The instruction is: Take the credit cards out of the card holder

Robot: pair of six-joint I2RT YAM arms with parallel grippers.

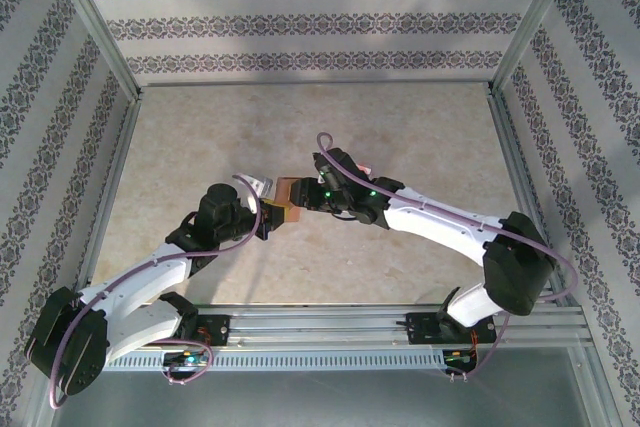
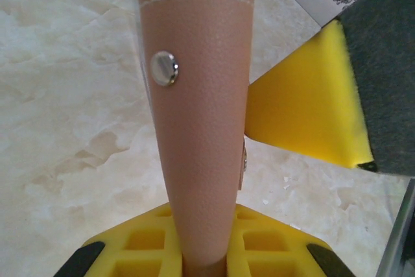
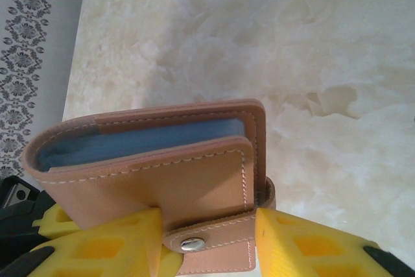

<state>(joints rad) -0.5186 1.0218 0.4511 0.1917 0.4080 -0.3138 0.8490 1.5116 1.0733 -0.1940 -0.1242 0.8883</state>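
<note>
Item: card holder (image 1: pixel 283 197), reddish-brown leather with pale stitching, folded closed, held in the air above the surface (image 1: pixel 300 127) between the two arms, near the middle of the top view

Position relative to left pincer (image 1: pixel 267 215): in the left wrist view the holder's lower end is seated between the two yellow pads (image 2: pixel 139 244) and the leather rises straight up from them; a metal snap stud (image 2: pixel 165 68) sits near its upper stitched edge

Left pincer state: nearly closed, clamped on the card holder

Position relative to right pincer (image 3: pixel 207 246): in the right wrist view the holder lies just above the fingertips, fold to the left, grey-blue inner panels (image 3: pixel 130 141) showing along its upper edge; the closing strap (image 3: pixel 214 241) with its stud runs across the holder's front between the two yellow fingers (image 3: pixel 305 244), one finger at either side and close against it

Right pincer state: partly open around the strap; whether it presses on the strap cannot be told

Surface: pale beige, marbled, well below the holder
</note>
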